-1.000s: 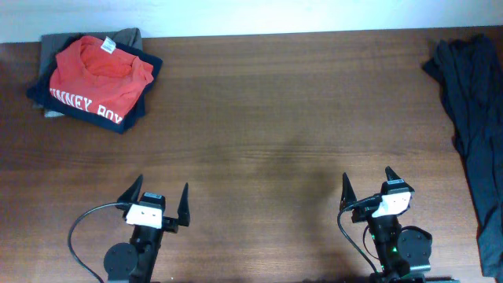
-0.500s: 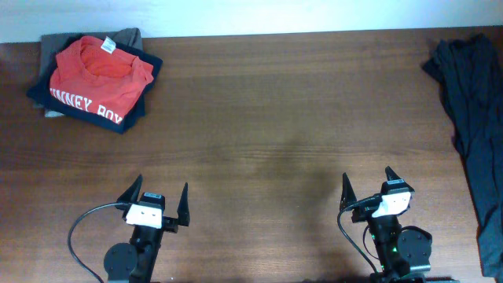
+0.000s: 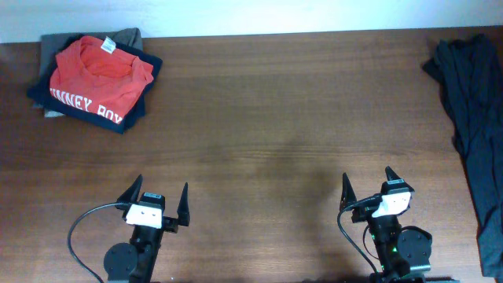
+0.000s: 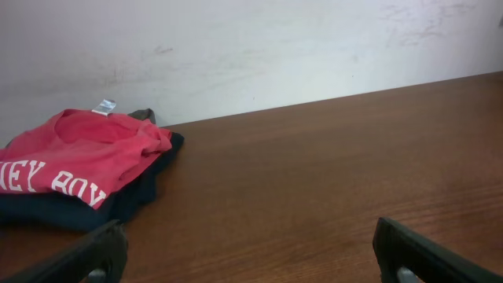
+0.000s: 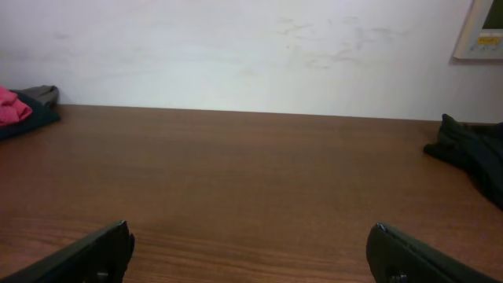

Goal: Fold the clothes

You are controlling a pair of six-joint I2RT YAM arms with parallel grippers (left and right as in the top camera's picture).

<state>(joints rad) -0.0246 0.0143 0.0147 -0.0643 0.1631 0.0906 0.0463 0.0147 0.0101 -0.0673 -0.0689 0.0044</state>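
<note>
A folded red-orange T-shirt (image 3: 98, 75) with white lettering lies on top of a folded dark navy garment (image 3: 137, 106) and a grey-olive one (image 3: 55, 41) at the far left corner of the table. It also shows in the left wrist view (image 4: 75, 157). A dark, unfolded garment (image 3: 471, 118) lies crumpled along the right edge and shows in the right wrist view (image 5: 471, 153). My left gripper (image 3: 159, 204) is open and empty at the front left. My right gripper (image 3: 367, 189) is open and empty at the front right.
The brown wooden table (image 3: 275, 118) spreads between the stack and the dark garment. A white wall (image 5: 236, 47) runs behind the table's far edge. A framed panel (image 5: 481, 31) hangs on the wall at the right.
</note>
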